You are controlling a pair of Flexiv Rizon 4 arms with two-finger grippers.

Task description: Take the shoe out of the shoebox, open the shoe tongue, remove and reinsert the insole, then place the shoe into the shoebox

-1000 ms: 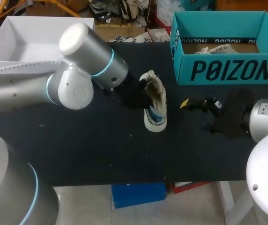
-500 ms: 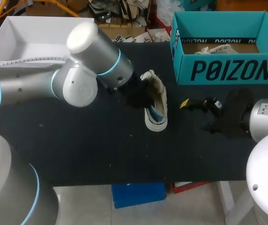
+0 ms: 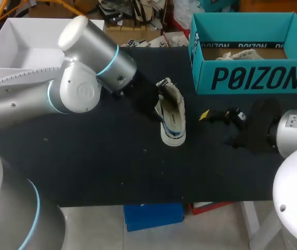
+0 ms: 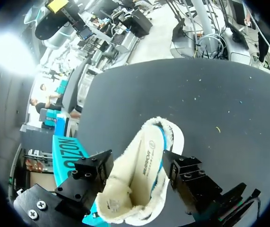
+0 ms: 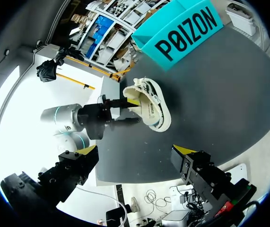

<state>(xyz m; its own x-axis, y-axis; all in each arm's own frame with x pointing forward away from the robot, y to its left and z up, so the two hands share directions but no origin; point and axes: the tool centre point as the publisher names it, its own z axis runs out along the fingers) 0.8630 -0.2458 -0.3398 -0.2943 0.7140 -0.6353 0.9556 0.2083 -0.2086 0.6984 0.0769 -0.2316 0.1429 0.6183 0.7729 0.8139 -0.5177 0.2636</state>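
A cream shoe (image 3: 171, 117) with a fleecy lining lies on the black table (image 3: 96, 161), its insole (image 4: 147, 155) resting inside it. My left gripper (image 3: 156, 99) is at the shoe's tongue end. Its fingers (image 4: 186, 174) stand apart on either side of the opening (image 4: 125, 198), and a gap shows at one finger, so it is open. My right gripper (image 3: 216, 127) hovers open and empty to the right of the shoe (image 5: 149, 106). The teal shoebox (image 3: 249, 78) stands at the back right.
A white open box (image 3: 34, 41) sits at the back left, behind my left arm (image 3: 80, 78). Pale contents lie inside the teal shoebox (image 5: 187, 30). Bare black tabletop (image 5: 210, 109) lies in front of the shoe.
My left gripper has gone from shut to open and drawn back a little to the left. The insole now lies flat in the shoe, covering the blue inside.
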